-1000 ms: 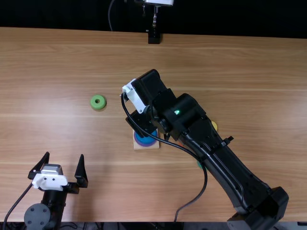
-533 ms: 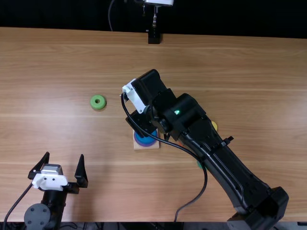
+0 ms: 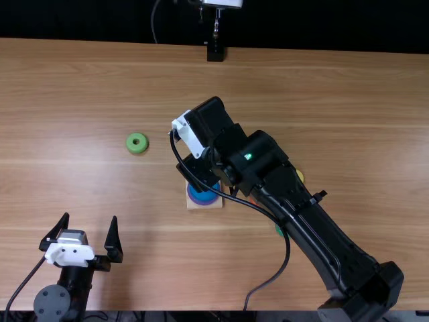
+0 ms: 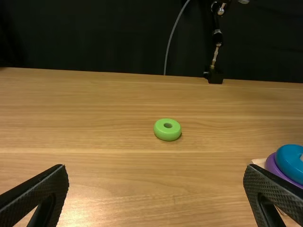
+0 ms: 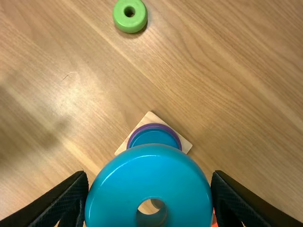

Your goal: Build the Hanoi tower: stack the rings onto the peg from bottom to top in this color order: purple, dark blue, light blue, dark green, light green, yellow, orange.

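Observation:
In the top view my right gripper [image 3: 196, 173] is over the wooden base [image 3: 196, 205], where a blue ring [image 3: 203, 197] lies on a purple ring [image 3: 201, 202]. The right wrist view has my right gripper [image 5: 150, 177] shut on a light blue ring [image 5: 149, 177], with the peg [image 5: 155, 203] partly visible through its hole. That ring is nearer the camera than the base [image 5: 150, 117]. My left gripper [image 3: 90, 219] stands open near the table's lower left; in its wrist view, the left gripper [image 4: 156, 170] has nothing between its fingers. A light green ring [image 3: 137, 143] lies left of the base.
Partly covered by the right arm are a yellow ring [image 3: 299, 176], a red-orange ring [image 3: 252, 200] and a dark green ring [image 3: 278, 230], right of the base. The right arm's cable loops past the base. A black stand [image 3: 215, 52] is at the far table edge.
The right gripper has barely shifted over the base, still with the light blue ring. The left arm stays where it was.

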Motion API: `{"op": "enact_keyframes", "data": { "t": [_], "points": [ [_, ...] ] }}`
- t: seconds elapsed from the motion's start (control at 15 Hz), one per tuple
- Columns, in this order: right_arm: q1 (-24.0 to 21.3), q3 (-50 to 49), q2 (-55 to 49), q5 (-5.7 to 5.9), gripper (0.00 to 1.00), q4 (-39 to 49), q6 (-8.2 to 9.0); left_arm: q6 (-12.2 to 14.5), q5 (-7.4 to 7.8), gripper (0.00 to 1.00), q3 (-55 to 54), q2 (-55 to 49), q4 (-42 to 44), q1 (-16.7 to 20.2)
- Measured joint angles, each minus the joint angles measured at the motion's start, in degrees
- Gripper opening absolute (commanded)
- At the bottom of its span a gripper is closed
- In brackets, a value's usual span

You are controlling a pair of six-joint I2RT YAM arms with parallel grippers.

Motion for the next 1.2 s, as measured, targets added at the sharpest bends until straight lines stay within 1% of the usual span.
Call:
{"op": "enact_keyframes", "data": {
  "t": [0.4, 1.2],
  "points": [
    [-1.3, 0.0, 0.0, 0.00, 0.00, -0.3, -0.04, 0.0, 0.00, 1.00, 0.0, 0.0, 0.0, 0.0],
    [-1.5, 0.0, 0.0, 0.00, 0.00, -0.2, 0.17, 0.0, -0.02, 1.00, 0.0, 0.0, 0.0, 0.0]
  ]
}}
